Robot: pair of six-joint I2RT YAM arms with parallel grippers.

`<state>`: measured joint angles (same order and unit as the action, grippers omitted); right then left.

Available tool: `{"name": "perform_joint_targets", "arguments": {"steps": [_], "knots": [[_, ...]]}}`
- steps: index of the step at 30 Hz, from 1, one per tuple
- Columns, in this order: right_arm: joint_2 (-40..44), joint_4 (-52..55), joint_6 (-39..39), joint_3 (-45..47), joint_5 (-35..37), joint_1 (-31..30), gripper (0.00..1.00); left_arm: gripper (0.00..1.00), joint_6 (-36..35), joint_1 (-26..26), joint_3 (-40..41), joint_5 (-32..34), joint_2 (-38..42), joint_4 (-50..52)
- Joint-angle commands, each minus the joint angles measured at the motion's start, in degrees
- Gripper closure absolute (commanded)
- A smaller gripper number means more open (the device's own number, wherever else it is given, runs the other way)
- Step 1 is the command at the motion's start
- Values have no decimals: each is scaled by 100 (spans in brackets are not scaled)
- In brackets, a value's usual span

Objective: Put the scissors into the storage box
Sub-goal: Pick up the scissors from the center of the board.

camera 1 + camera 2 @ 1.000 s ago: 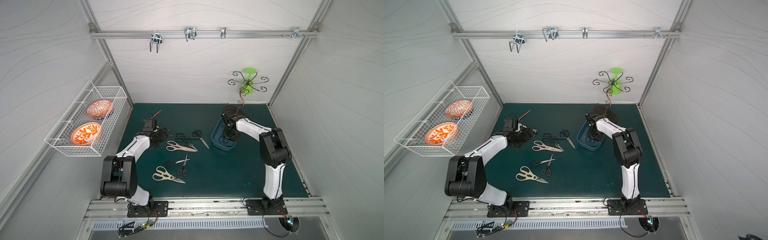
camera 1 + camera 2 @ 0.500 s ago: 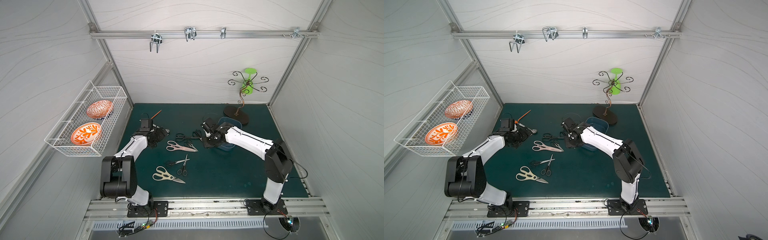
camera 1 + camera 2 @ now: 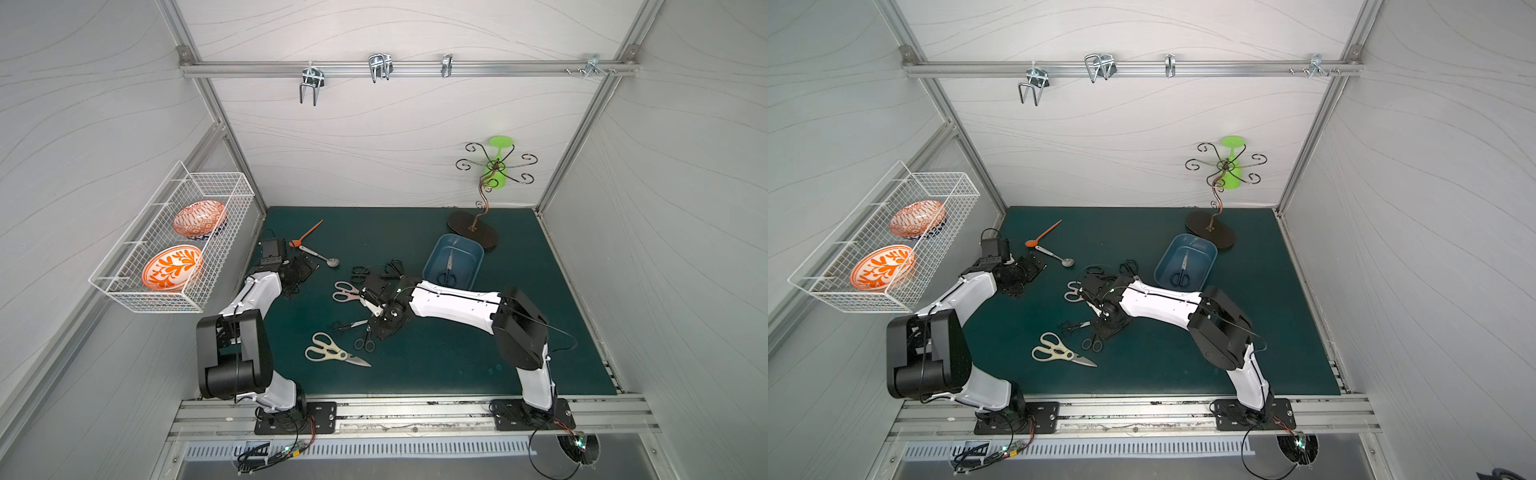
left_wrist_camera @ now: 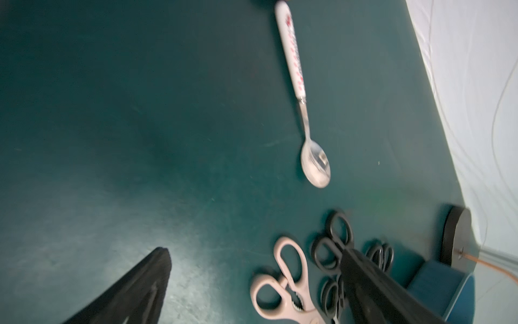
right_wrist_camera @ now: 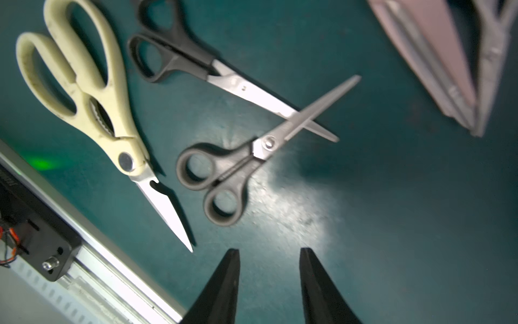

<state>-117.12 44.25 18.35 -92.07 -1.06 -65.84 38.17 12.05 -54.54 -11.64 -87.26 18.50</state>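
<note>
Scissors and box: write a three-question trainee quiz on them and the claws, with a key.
1. True or false: the box holds one pair of scissors.
2. Which is open wider: A left claw, B right claw?
3. Fill in: the right claw holds ____.
Key: 1 true; 2 A; 3 nothing.
</note>
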Motion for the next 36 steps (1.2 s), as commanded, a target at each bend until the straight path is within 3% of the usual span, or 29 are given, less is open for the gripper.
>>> {"name": "perform_joint_targets", "arguments": {"steps": [1, 18, 36], "knots": [[-429, 370, -233, -366, 201, -173, 60, 1, 76, 69, -111, -92, 96, -243], [-1171, 973, 62, -973, 703, -271, 64, 1, 177, 72, -78, -220, 122, -297], [-1249, 941, -63, -1116, 571, -411, 67, 1, 207, 70, -48, -259, 166, -330]]}}
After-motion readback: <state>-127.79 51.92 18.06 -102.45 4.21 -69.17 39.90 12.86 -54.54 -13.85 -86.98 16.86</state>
